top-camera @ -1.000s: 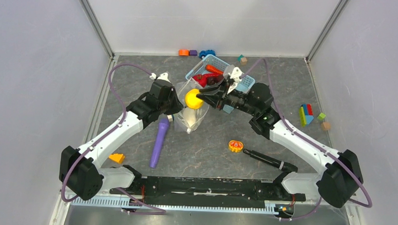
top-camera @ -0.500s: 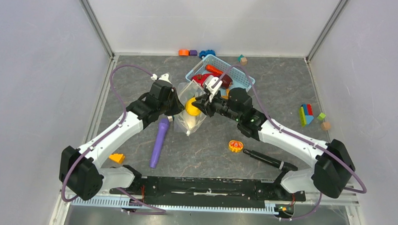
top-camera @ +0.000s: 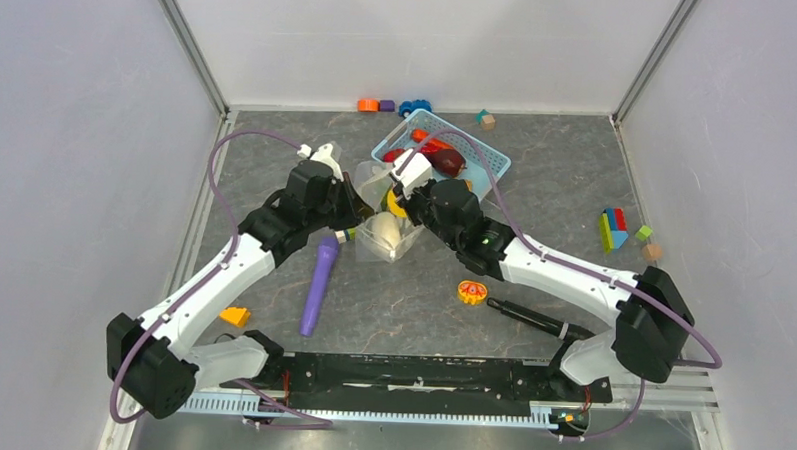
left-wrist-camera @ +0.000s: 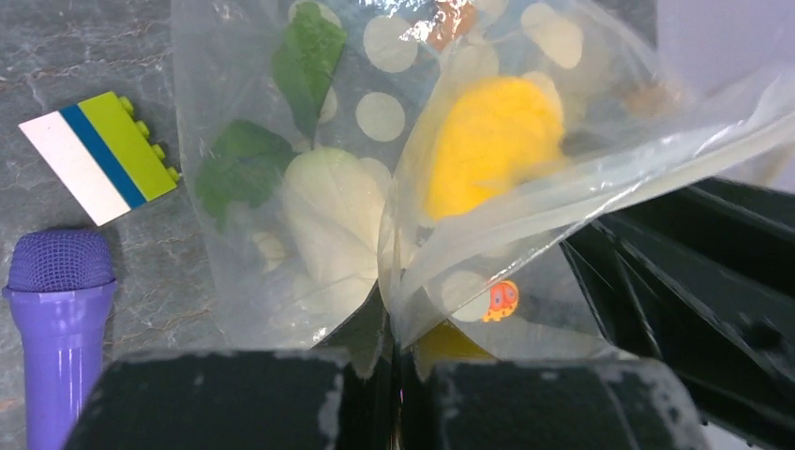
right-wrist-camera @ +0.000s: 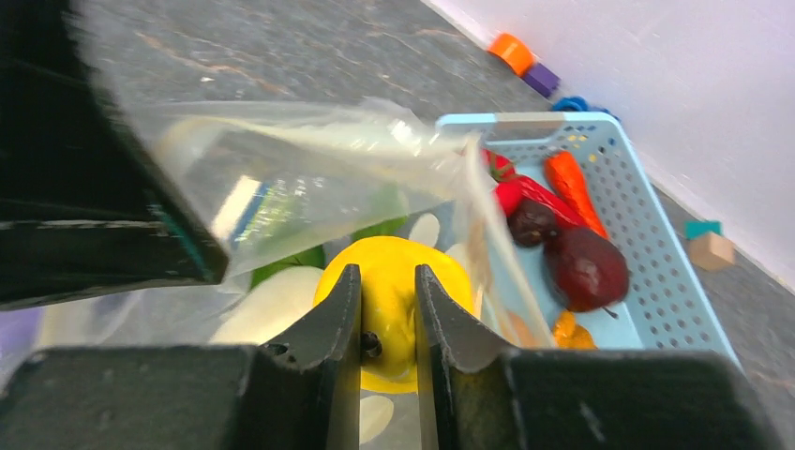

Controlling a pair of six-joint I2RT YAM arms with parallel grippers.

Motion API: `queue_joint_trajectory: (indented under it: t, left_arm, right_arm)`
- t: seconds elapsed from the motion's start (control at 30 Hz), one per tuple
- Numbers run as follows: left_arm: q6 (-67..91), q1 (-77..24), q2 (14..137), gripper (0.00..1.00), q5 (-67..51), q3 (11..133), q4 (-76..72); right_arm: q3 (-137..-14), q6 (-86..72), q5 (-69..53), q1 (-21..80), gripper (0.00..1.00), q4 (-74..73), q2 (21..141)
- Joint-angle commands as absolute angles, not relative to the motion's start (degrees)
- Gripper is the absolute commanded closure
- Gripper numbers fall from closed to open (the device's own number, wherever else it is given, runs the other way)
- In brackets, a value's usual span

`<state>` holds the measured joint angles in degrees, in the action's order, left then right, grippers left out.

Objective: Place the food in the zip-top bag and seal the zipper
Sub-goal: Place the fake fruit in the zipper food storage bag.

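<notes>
The clear zip-top bag (top-camera: pixel 379 224) with white dots lies between my arms, its mouth facing the blue basket. My left gripper (top-camera: pixel 349 209) is shut on the bag's edge (left-wrist-camera: pixel 412 281) and holds it up. My right gripper (right-wrist-camera: pixel 387 272) is shut on the yellow pepper (right-wrist-camera: pixel 450 281), which sits in the bag's mouth (top-camera: pixel 396 207). A white radish with green leaves (left-wrist-camera: pixel 305 56) lies inside the bag. In the basket (right-wrist-camera: pixel 656 244) lie an orange carrot (right-wrist-camera: pixel 572 183), a red chili (right-wrist-camera: pixel 520 192) and a dark maroon ball (right-wrist-camera: pixel 586 267). I cannot make out the zipper.
A long purple toy stick (top-camera: pixel 319 282) lies just left of the bag. An orange disc (top-camera: pixel 472 291) and a black tool (top-camera: pixel 531 318) lie front right. Coloured blocks (top-camera: pixel 614 231) sit at the right, a yellow wedge (top-camera: pixel 234 316) front left, small toys (top-camera: pixel 389 106) at the back wall.
My right gripper has lowered the yellow pepper at the bag's mouth. My left gripper still grips the bag and has shifted slightly.
</notes>
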<state>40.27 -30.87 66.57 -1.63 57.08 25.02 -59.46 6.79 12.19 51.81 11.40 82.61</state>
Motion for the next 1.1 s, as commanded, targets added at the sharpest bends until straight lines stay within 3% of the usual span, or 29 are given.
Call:
queue_joint_trajectory:
  t: [0.0,0.37,0.43,0.63,0.87,0.93,1.07]
  left_arm:
    - [40.43,-30.67,62.61,0.98,-3.34,55.59,18.94]
    - [39.48,-30.67,60.99,0.98,1.78,55.13,20.39]
    - [39.55,-30.65,61.62,0.98,2.8,54.93,20.48]
    - [41.29,-30.68,63.95,0.98,2.22,54.26,19.94]
    - [43.0,-30.72,65.06,0.98,1.4,52.92,18.68]
    - [43.25,-30.67,65.02,0.98,1.4,52.75,18.59]
    - [43.83,-30.67,64.67,0.98,2.48,52.43,18.46]
  right_arm:
    - [-63.18,7.84,23.57,52.16,1.0,9.42,83.71]
    - [-64.75,7.48,32.28,52.11,0.91,5.81,84.66]
    - [-64.78,7.4,28.47,52.12,0.84,5.49,84.29]
    - [-64.38,7.4,13.85,52.12,0.42,6.06,82.16]
    - [-62.73,8.51,1.36,52.07,0.08,9.0,78.46]
    - [-62.07,9.21,-1.47,52.03,0.02,9.59,77.19]
    - [-59.92,9.88,-4.97,52.09,0.02,11.7,74.2]
